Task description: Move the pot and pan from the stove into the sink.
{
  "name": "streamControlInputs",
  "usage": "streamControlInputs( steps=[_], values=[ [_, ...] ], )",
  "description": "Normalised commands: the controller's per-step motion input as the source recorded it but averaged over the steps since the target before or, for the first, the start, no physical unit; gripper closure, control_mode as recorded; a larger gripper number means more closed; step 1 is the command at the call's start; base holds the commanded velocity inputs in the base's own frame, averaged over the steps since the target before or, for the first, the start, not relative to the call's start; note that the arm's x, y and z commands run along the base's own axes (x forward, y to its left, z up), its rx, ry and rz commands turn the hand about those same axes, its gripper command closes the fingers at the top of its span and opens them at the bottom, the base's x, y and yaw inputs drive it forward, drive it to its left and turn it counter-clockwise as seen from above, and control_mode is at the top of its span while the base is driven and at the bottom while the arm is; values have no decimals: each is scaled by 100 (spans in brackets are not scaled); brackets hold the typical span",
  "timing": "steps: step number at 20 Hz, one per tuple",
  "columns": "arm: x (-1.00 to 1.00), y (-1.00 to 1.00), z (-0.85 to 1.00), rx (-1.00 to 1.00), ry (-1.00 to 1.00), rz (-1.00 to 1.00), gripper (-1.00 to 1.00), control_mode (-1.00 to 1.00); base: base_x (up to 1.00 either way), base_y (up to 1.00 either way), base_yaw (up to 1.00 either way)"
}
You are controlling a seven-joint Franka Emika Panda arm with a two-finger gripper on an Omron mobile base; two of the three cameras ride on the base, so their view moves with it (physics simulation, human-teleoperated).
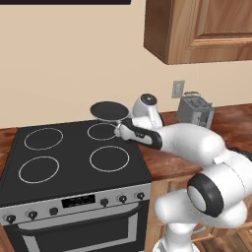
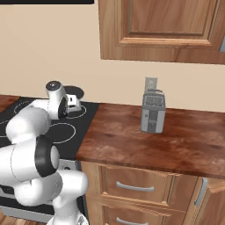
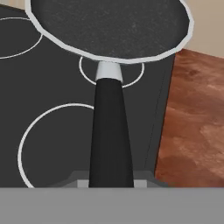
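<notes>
While the pan [image 3: 111,26] is being held above the back right burner of the stove [image 1: 59,172], its black handle [image 3: 110,131] is being clamped between the fingers of the gripper [image 3: 111,181], whose jaws are being kept tight on the handle's near end. Seen from the left base view, the pan [image 1: 108,110] is being carried clear of the glass, its dark round face being shown just beyond the rear edge of the cooktop and close to the wall. In the hand view, the right edge of the stove is being met by the wooden counter [image 3: 197,122], which is lying bare beside the pan. From the right base view, a long stretch of that counter [image 2: 145,145] is being left open to the right of the cooktop, broken by a steel toaster [image 2: 153,112] that is standing near the wall, well apart from the gripper [image 2: 72,104]. Wooden cabinets [image 2: 162,30] are hanging above that stretch.
</notes>
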Motion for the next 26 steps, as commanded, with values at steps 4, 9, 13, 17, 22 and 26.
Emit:
streamControlInputs(
  steps=[4, 9, 13, 17, 22, 26],
  values=[
    [-77, -30, 62, 0, 0, 0, 100, -100, 0, 0, 0],
    [-90, -31, 45, -1, 0, 1, 100, -100, 0, 0, 0],
    [-99, -32, 19, -3, 0, 2, 100, -100, 0, 0, 0],
    [-100, -34, 0, -4, -2, 9, 100, -100, 0, 0, 0],
    [-97, -22, 0, -2, -7, 13, 100, -100, 0, 0, 0],
    [-91, -12, 0, -1, -11, 14, 100, -100, 0, 0, 0]
  ],
)
